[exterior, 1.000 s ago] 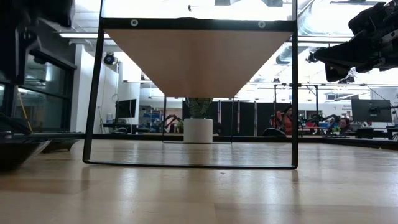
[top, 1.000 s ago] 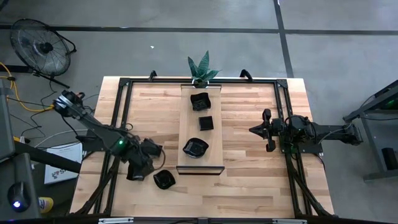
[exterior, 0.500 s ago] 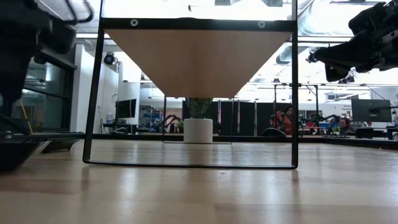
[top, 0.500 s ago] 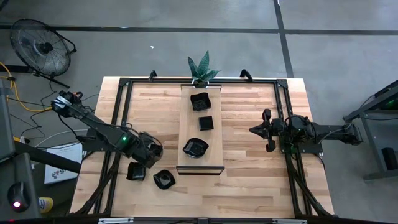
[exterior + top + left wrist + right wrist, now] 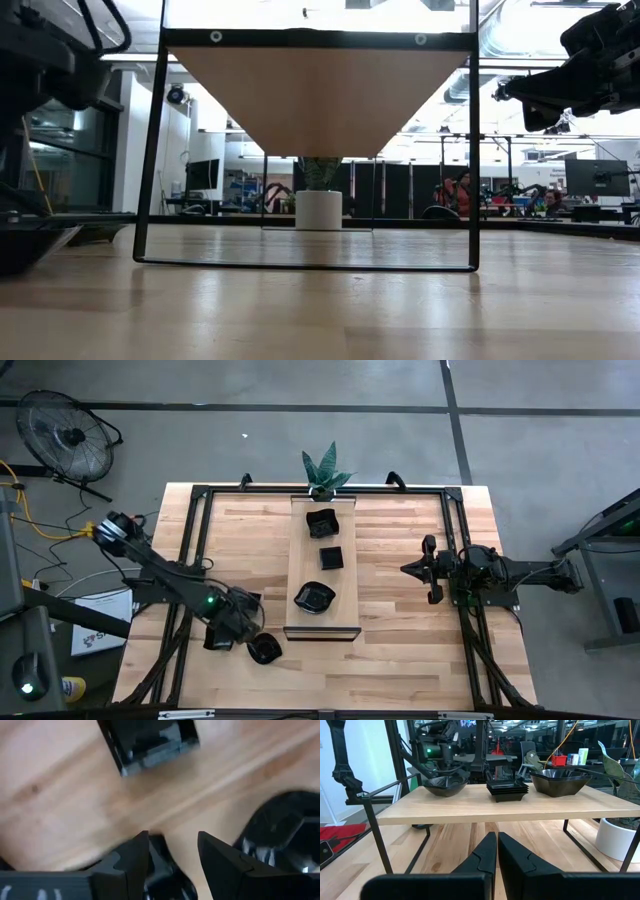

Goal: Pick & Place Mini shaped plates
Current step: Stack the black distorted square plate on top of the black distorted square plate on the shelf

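Observation:
Three black mini shaped plates lie on the table near its front left: a square one (image 5: pixel 214 638) (image 5: pixel 150 742), a wavy-rimmed one (image 5: pixel 266 651) (image 5: pixel 285 835) and another. My left gripper (image 5: pixel 243 630) (image 5: pixel 172 836) points down over the edge of the third plate, part open, with that plate's rim showing between its fingers. On the raised pale board (image 5: pixel 300 565) sit a wavy plate (image 5: pixel 314 597), a stack of square ones (image 5: pixel 331 558) and an angular bowl-like plate (image 5: pixel 321 522). My right gripper (image 5: pixel 429 570) (image 5: pixel 496 845) waits at the right, level and shut.
The board stands on a black metal frame (image 5: pixel 150 150) above the table's middle. A potted plant (image 5: pixel 325 472) stands at its far end. Black rails (image 5: pixel 190 560) run along the table's left and right sides. Bare wood lies between the board and my right arm.
My left gripper has come down toward the table and rolled about its own axis. It now stands low over the edge of a plate. The square plate and the wavy plate have not moved.

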Robot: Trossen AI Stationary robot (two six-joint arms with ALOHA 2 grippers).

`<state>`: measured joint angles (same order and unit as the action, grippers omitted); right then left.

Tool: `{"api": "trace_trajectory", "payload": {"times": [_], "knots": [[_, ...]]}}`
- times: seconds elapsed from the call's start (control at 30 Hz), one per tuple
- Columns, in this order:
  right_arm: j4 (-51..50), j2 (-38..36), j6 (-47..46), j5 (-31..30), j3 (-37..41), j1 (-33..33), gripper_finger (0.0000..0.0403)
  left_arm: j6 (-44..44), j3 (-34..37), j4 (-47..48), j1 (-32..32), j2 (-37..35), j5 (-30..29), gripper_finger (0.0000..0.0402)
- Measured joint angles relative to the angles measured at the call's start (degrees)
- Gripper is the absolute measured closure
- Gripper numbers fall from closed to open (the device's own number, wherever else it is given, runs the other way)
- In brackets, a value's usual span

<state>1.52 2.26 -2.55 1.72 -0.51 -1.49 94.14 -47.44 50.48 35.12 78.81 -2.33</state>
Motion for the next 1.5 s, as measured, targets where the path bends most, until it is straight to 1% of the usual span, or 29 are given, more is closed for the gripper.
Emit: {"api": "trace_trajectory", "payload": {"times": [0.17, 0.37, 0.7, 0.97, 1.07, 1.33, 1.5], "knots": [[0.02, 0.0, 0.0, 0.0, 0.02, 0.02, 0.0391, 3.51, -0.02, -1.55, 1.04, 1.52, 3.7, 0.0236], [0.01, 0.05, 0.0, 0.0, 0.01, 0.01, 0.0391, 8.05, -0.07, -1.14, 2.96, 1.75, 4.53, 0.0236], [0.01, 0.03, 0.0, 0.0, 0.01, 0.01, 0.0391, 8.21, -0.11, -2.0, 2.77, 4.52, 4.64, 0.0236], [0.02, 0.03, 0.0, 0.0, 0.02, 0.02, 0.0391, 8.07, -0.11, -2.41, 2.76, 4.78, 4.62, 0.0239], [0.02, 0.03, 0.0, 0.01, 0.0, 0.02, 0.0391, 8.05, -0.11, -2.38, 2.75, 4.78, 4.83, 0.0256], [0.02, 0.03, 0.0, 0.0, 0.01, 0.02, 0.0391, 7.02, -0.11, -2.86, 2.75, 5.94, 6.12, 0.0332], [0.0, 0.03, 0.0, 0.0, 0.02, 0.02, 0.0391, 5.4, -0.11, -4.02, 2.75, 6.75, 7.12, 0.0362]]}}
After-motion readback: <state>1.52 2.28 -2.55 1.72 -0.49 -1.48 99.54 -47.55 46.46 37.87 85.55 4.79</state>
